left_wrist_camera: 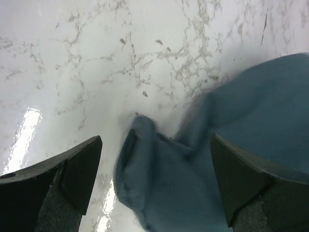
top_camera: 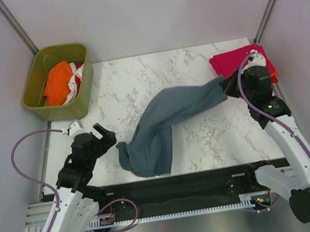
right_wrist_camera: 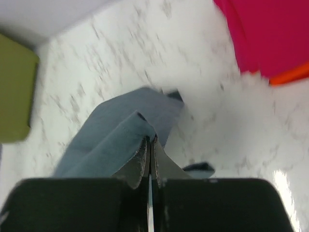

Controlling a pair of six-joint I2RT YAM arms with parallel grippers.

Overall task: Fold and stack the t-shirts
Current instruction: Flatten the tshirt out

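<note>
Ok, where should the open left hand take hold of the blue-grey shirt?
Pinch the bunched end of the blue-grey shirt nearest the left hand, coming down from above. That end lies heaped on the table in line with its open jaws, a raised fold probably thick enough to catch. The right hand is shut on the opposite end.

Top camera looks steeply down from the near edge over the whole marble table [top_camera: 137, 77]. Both wrist cameras hang close above the blue-grey t-shirt [top_camera: 167, 120], left at its near-left end, right at its far-right end. All three share it.
</note>
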